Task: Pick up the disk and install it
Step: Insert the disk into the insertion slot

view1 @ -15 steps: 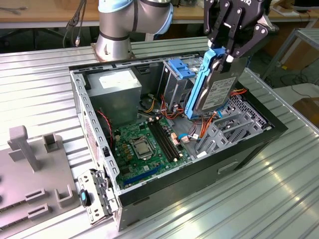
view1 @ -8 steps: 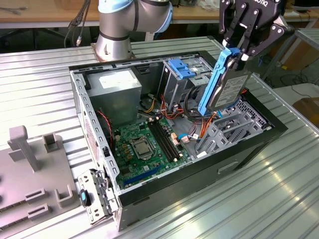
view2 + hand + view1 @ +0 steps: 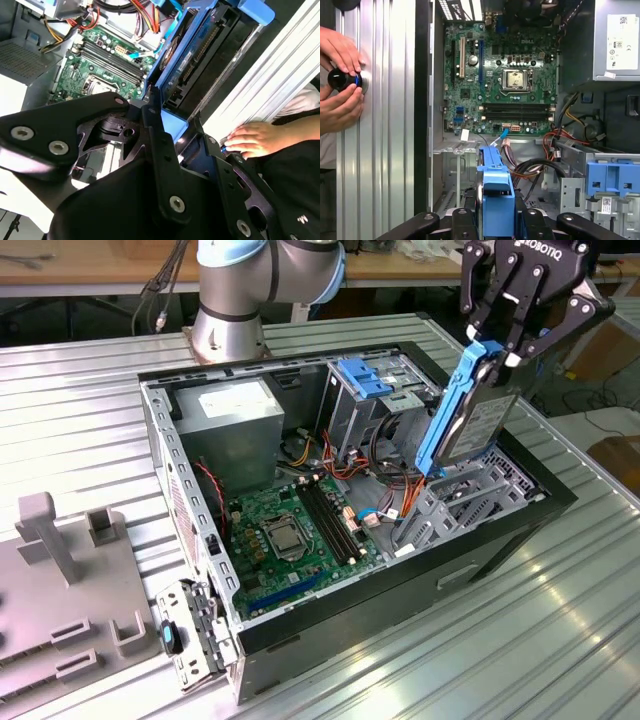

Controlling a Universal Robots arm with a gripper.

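Observation:
The disk (image 3: 478,425) is a dark drive with a white label and blue side rails. It hangs on edge, tilted, above the open computer case (image 3: 520,515) at the exterior view's right. My gripper (image 3: 500,350) is shut on its upper end. Its lower end sits just above the grey drive bay (image 3: 450,510). In the first wrist view the blue rail (image 3: 496,192) rises between my fingers (image 3: 461,225). In the second wrist view the disk (image 3: 192,62) points down toward the case's edge.
Inside the case are a green motherboard (image 3: 290,530), a grey power-supply box (image 3: 235,420) and a metal cage with a blue tab (image 3: 365,380). A person's hands (image 3: 340,80) hold a black knob on the ribbed table (image 3: 80,410). Grey fixtures (image 3: 60,590) stand at the exterior view's left.

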